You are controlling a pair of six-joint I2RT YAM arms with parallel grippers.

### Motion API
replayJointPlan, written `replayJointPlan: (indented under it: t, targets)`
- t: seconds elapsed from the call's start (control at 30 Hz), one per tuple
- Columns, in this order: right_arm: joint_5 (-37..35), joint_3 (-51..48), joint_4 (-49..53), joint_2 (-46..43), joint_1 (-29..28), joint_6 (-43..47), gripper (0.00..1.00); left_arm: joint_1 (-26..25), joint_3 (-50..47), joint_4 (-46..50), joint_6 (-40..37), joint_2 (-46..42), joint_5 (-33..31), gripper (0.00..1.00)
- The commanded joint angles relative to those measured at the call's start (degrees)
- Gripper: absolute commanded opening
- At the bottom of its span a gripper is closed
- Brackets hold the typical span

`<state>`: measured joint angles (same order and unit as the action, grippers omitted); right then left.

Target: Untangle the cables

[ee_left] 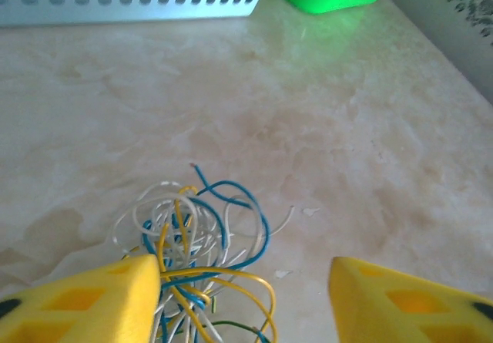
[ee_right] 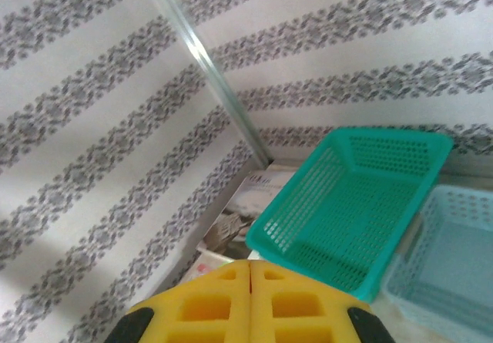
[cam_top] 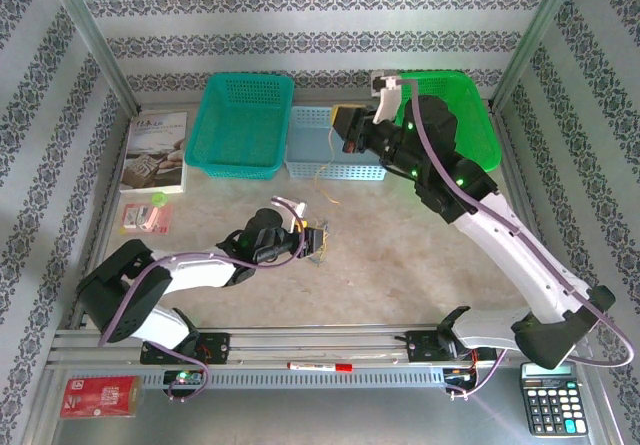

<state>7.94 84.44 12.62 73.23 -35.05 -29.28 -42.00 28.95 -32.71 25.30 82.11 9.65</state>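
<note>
Near the middle of the table (cam_top: pixel 400 255), a little to the left: the cables (ee_left: pixel 192 235) in one small loose knot. Lie on the pale surface as thin curly strands, white, blue and yellow in the left wrist view, with a bit of green at the bottom edge, all looped through one another. Press up against the yellow finger (ee_left: pixel 85 300) at that view's left side, a few yellow loops reaching into the gap, well apart from the other finger (ee_left: pixel 408 300).

As for the left gripper (cam_top: pixel 317 235) — low over the table, right at the knot, jaws spread wide. Grips nothing.

As for the right gripper (cam_top: pixel 347 130) — raised at the back of the table, above the pale blue basket (cam_top: pixel 350 172). Closed completely, the two yellow pads (ee_right: pixel 208 304) meeting along a thin seam in the right wrist view. Just below it, seen from above, one yellowish strand (cam_top: pixel 325 170), thin, crossing the basket's front wall and running down to the table. Impossible to tell whether pinched between the pads.

Along the back: a teal basket (cam_top: pixel 240 125) just beside the pale blue one on its left, and a green basket (cam_top: pixel 470 115) on its right, partly behind the right arm. Left of the teal basket, a booklet (cam_top: pixel 155 150) flat on the table. At the near right corner, a calculator (cam_top: pixel 550 397)
</note>
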Motion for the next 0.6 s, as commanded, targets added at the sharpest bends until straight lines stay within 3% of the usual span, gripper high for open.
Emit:
replayJointPlan:
  t: [0.0,0.27,0.57]
  targets:
    - [0.1,1.5,-2.7,3.4,3.6,-1.4,0.00,-0.7,-0.2,-1.3,2.4,-6.3,0.4,0.71]
    - [-1.2,7.4,-4.5,16.4,10.9,1.1,0.00,-0.7,0.7,10.0,4.3,-22.3,-5.0,1.00]
    - [-3.0,16.4,-4.4,32.8,14.7,4.6,0.00,-0.7,3.6,20.1,5.5,-31.9,-8.6,1.00]
